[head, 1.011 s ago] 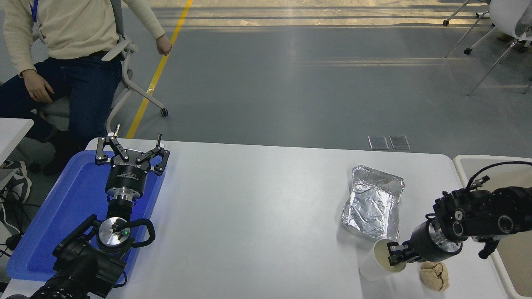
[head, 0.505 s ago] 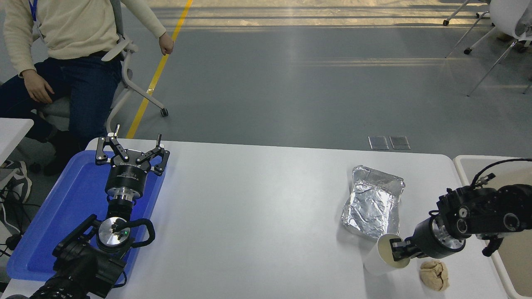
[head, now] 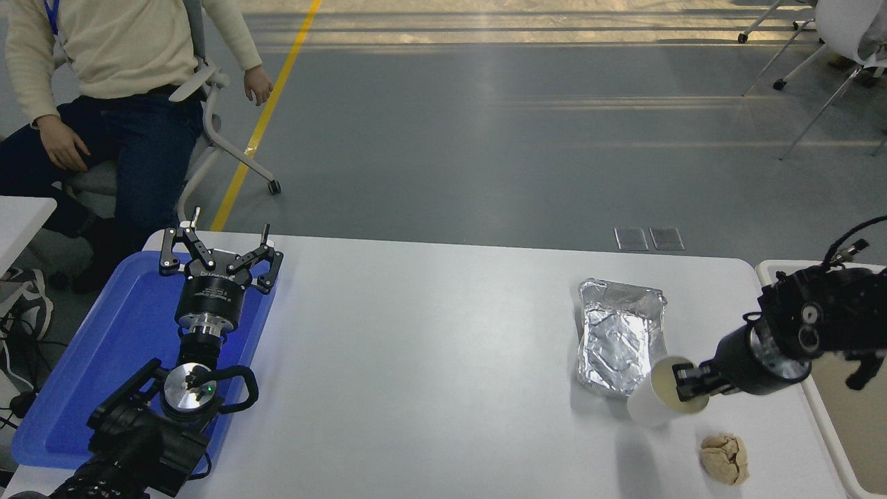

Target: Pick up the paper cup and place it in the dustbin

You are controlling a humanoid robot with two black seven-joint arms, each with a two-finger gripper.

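The small white paper cup [head: 657, 398] is tilted, its cream inside showing, lifted a little above the table at the right front. My right gripper [head: 687, 388] is shut on the cup's rim, one finger inside it. The cup overlaps the near end of the foil tray in the picture. The cream-white dustbin [head: 777, 272] stands off the table's right edge, partly hidden behind my right arm. My left gripper [head: 220, 242] is open and parked over the blue tray at the lower left.
A crumpled silver foil tray [head: 618, 334] lies just left of and behind the cup. A tan paper wad [head: 724, 457] lies on the table near the front right. A flat blue tray [head: 104, 346] sits at the left. A person sits at the far left.
My right gripper has lifted the cup and carried it up and to the right, away from the paper wad. The foil tray has shifted and turned slightly. The person's hand has moved.
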